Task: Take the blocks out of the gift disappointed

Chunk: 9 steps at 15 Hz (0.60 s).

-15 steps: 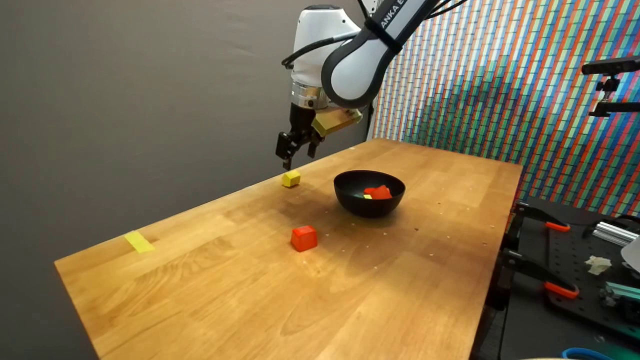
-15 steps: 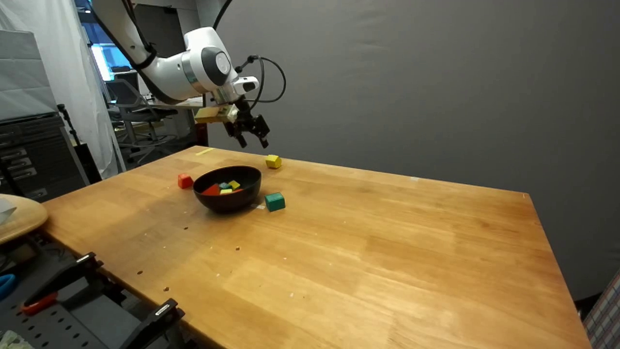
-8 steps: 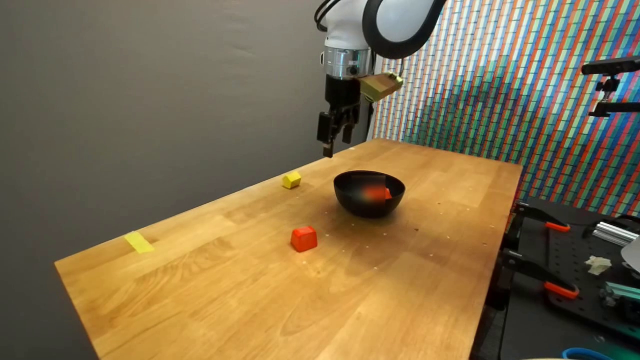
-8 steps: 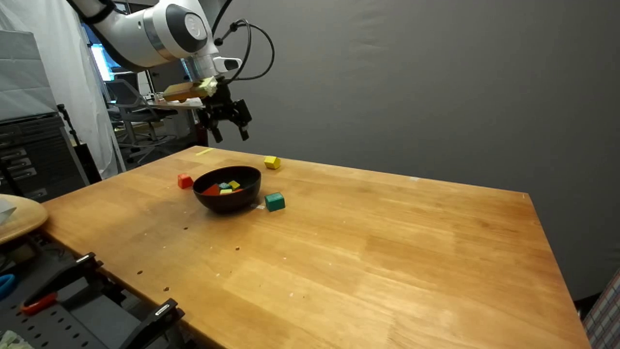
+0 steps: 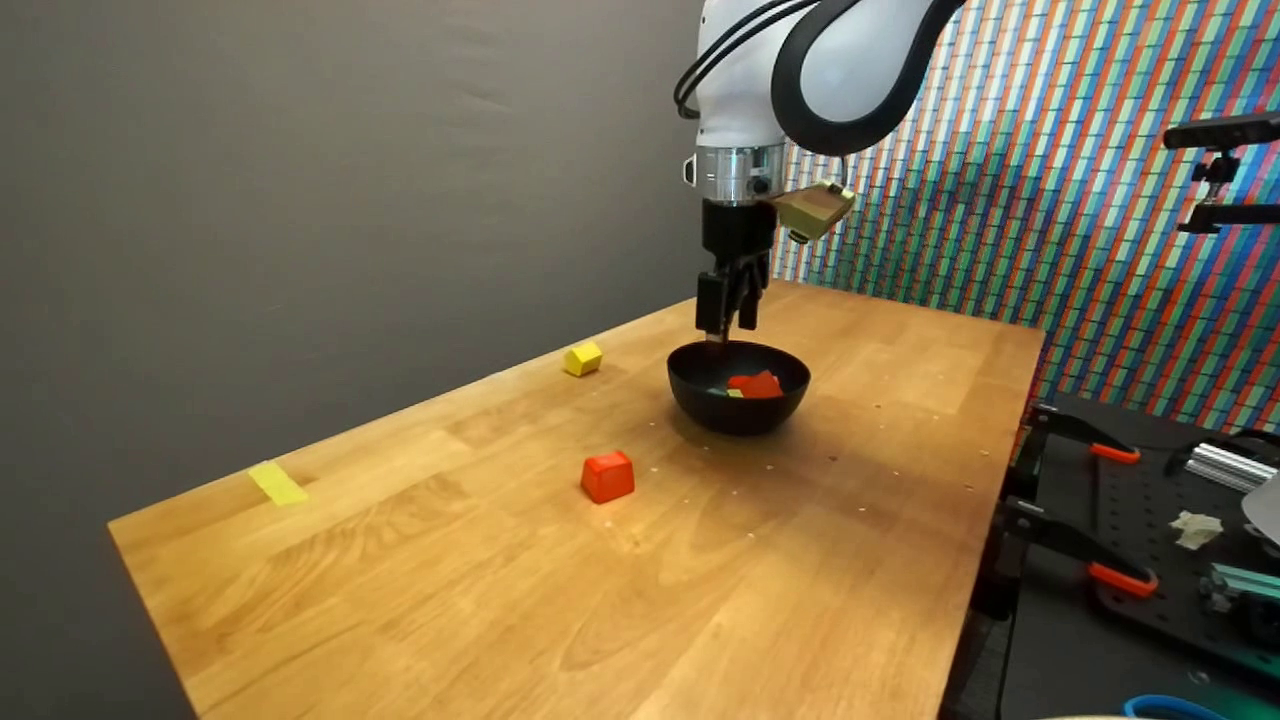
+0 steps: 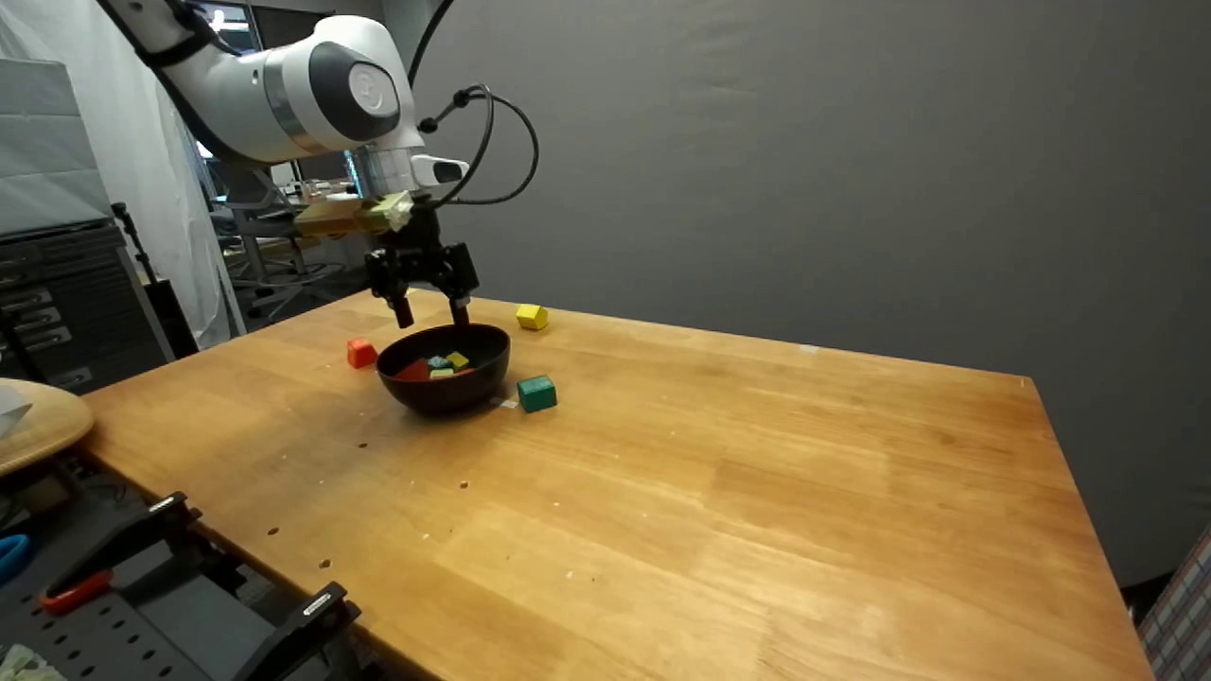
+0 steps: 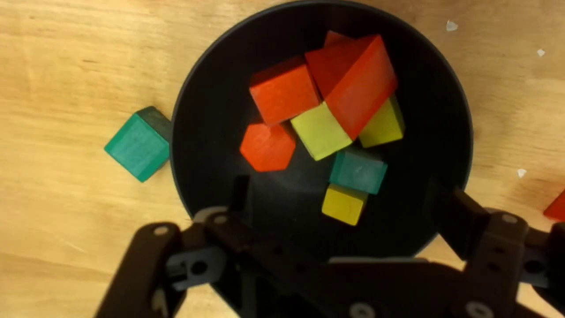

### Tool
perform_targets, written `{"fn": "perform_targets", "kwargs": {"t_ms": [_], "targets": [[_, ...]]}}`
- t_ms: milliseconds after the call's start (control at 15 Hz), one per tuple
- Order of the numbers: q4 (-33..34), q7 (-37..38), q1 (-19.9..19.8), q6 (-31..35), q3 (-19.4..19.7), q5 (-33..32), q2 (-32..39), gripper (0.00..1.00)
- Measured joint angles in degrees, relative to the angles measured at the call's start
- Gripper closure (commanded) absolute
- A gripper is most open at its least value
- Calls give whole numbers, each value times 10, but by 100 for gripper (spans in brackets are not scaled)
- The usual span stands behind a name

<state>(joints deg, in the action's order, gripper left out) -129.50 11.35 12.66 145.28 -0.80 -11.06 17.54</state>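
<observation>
1. In both exterior views we see the pale-brown wooden table (image 5: 450,580) warmly, brightly lit, with soft-edged shadow around the round black bowl (image 5: 735,415).
2. We find the plain grey wall (image 6: 804,170) dimmer.
3. In the wrist view, we see the black gripper fingers (image 7: 465,223) dark and blurred; the angular red, yellow and green blocks (image 7: 321,131) look clearer.

The arm (image 6: 232,104) slants in from the upper left in an exterior view, bends at that chunky grey-and-white joint (image 6: 355,87), and the wrist (image 5: 740,174) points pretty much straight down. The gripper (image 6: 432,313) hangs tips-down, jaws nice and wide, fingers (image 7: 459,218) well apart in the wrist view.
</observation>
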Motion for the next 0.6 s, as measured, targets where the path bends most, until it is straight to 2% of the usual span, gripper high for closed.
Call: {"fn": "perform_targets", "kwargs": {"t_ms": [600], "targets": [[31,0,-3,5,-1,6,61,0]]}}
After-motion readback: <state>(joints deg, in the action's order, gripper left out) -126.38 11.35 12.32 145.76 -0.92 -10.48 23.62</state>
